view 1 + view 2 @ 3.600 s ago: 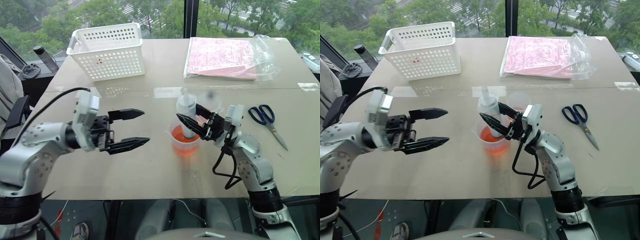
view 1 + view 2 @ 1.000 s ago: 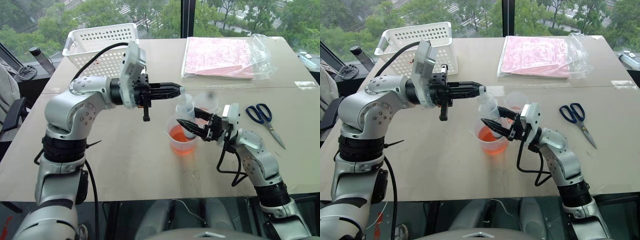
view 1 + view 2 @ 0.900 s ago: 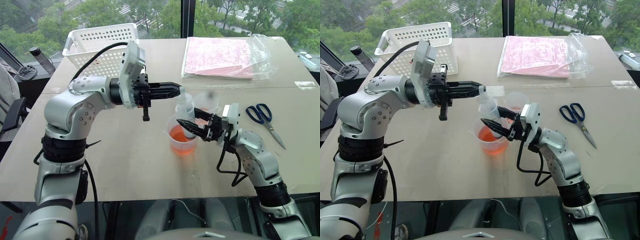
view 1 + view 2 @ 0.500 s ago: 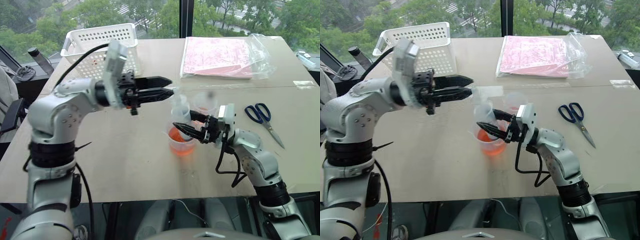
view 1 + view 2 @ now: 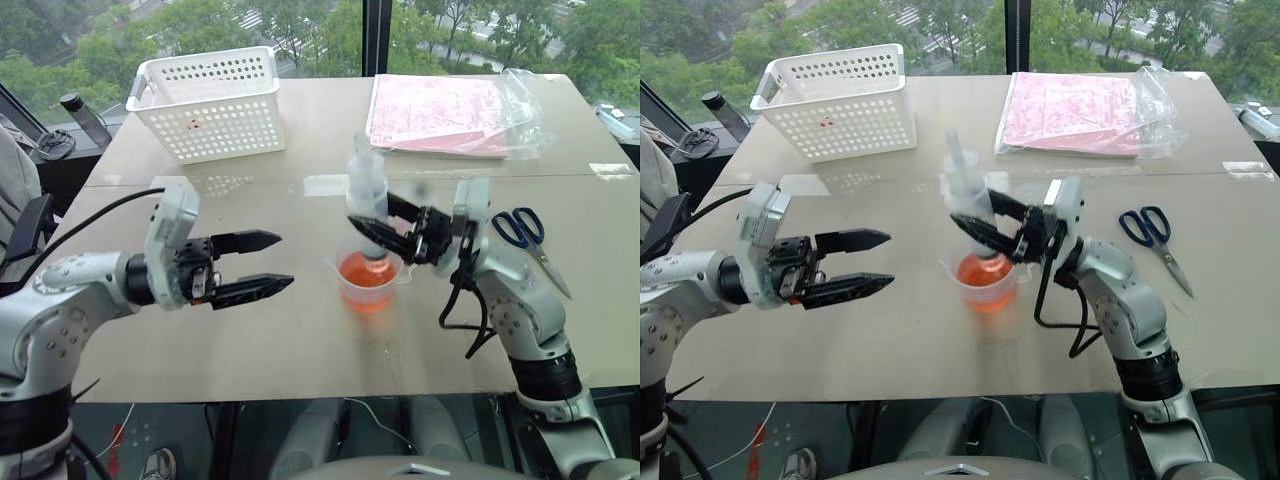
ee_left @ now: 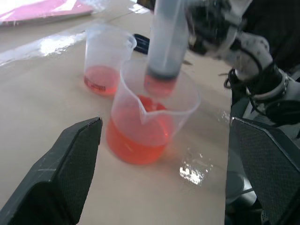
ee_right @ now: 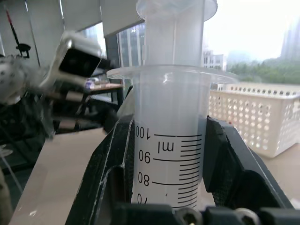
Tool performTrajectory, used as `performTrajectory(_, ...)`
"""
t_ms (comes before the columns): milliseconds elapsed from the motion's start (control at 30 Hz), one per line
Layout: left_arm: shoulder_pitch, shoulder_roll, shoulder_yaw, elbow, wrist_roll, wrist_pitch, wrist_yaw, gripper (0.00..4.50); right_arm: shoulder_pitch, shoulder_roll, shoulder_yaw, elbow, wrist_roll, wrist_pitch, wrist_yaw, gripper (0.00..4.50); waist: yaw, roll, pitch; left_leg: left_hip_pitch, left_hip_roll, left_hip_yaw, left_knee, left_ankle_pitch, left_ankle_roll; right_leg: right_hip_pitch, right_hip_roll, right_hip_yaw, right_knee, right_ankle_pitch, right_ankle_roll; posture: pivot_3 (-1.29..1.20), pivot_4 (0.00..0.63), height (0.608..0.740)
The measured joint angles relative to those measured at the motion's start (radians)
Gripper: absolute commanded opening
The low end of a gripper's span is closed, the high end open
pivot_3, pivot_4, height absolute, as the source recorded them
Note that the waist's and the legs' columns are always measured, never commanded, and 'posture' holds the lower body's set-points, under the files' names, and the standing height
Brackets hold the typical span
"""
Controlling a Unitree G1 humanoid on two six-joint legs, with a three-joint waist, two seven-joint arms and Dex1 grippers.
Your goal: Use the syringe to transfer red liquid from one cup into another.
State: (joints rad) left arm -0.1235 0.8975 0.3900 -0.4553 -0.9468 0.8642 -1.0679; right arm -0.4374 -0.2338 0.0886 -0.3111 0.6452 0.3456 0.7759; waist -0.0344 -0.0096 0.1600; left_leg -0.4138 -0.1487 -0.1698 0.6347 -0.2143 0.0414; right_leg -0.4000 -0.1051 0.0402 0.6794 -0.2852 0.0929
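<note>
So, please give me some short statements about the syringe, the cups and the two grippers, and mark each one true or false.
1. The right gripper holds the syringe above the larger beaker. True.
2. The left gripper is shut on the plunger. False: its fingers are open, apart from the syringe.
3. The smaller cup holds some red liquid. True.
4. The scissors lie inside the white basket. False: they lie on the table.

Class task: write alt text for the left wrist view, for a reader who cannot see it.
A syringe, held upright by the right pincer, hangs over a large clear beaker part-filled with red liquid. A smaller cup with a little red liquid stands just behind it on the table, and the left pincer's open black fingers frame the foreground.
</note>
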Motion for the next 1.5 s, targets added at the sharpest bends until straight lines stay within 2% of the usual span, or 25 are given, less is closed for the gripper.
performTrajectory(200, 0.02, -0.005, 0.003, -0.011, 0.0, -0.04, 0.02, 4.47, -0.085, 0.019, -0.086, -0.03, 0.13, 0.056, -0.064, 1.51, 0.001, 0.0, 0.0, 0.0, 0.0, 0.0, -0.001, 0.0, 0.0, 0.0, 0.0, 0.0, 0.0, 0.0, 0.0, 0.0, 0.15, 0.74)
performTrajectory(367, -0.008, -0.03, 0.001, -0.012, -0.018, -0.045, 0.062, 4.47, -0.131, 0.022, -0.128, -0.02, 0.157, 0.064, -0.096, 1.51, -0.003, 0.0, 0.0, 0.0, 0.0, 0.001, -0.001, 0.0, 0.0, 0.0, -0.001, 0.0, 0.0, 0.0, 0.0, 0.0, 0.15, 0.74)
performTrajectory(467, -0.092, -0.052, -0.001, 0.0, -0.046, -0.042, 0.124, 4.47, -0.216, 0.0, -0.157, 0.062, 0.09, 0.013, -0.122, 1.51, -0.003, 0.0, 0.0, 0.0, 0.0, 0.001, -0.001, 0.0, 0.0, -0.001, 0.0, -0.001, 0.0, 0.001, -0.001, 0.0, 0.15, 0.74)
performTrajectory(667, -0.121, -0.055, -0.009, 0.005, -0.072, -0.04, 0.148, 4.47, -0.265, -0.02, -0.193, 0.26, -0.022, -0.1, -0.121, 1.51, -0.009, 0.0, 0.0, 0.0, 0.0, 0.002, -0.001, 0.0, 0.0, -0.001, 0.0, 0.0, 0.0, 0.0, -0.001, 0.0, 0.15, 0.74)
performTrajectory(1033, -0.153, -0.056, -0.048, 0.04, -0.057, -0.059, 0.138, 4.47, -0.163, 0.027, -0.168, 0.507, -0.124, -0.272, 0.021, 1.51, -0.011, 0.001, 0.0, 0.0, 0.001, 0.004, -0.001, 0.0, 0.0, -0.002, 0.001, 0.002, 0.0, 0.001, -0.001, 0.0, 0.15, 0.74)
performTrajectory(1167, -0.296, -0.097, -0.13, 0.122, 0.001, -0.086, 0.151, 4.47, -0.157, 0.029, -0.162, 0.529, -0.151, -0.309, 0.041, 1.51, -0.002, 0.001, 0.001, 0.0, 0.001, 0.002, 0.0, 0.0, 0.0, -0.002, 0.002, 0.0, 0.0, 0.001, -0.001, 0.0, 0.15, 0.74)
performTrajectory(1400, -0.716, -0.268, -0.37, 0.418, 0.249, -0.192, 0.197, 4.47, -0.148, 0.043, -0.155, 0.538, -0.162, -0.338, 0.073, 1.51, -0.009, 0.0, 0.0, -0.002, 0.0, 0.002, 0.002, 0.0, 0.0, -0.001, 0.001, -0.001, 0.0, 0.001, 0.0, 0.0, 0.15, 0.74)
performTrajectory(1500, -0.904, -0.413, -0.456, 0.668, 0.397, -0.307, 0.211, 4.47, -0.153, 0.026, -0.146, 0.578, -0.2, -0.376, 0.092, 1.51, -0.011, 0.0, 0.0, -0.002, 0.0, 0.001, 0.002, 0.0, -0.001, -0.001, 0.001, -0.002, 0.0, 0.001, 0.0, 0.0, 0.15, 0.74)
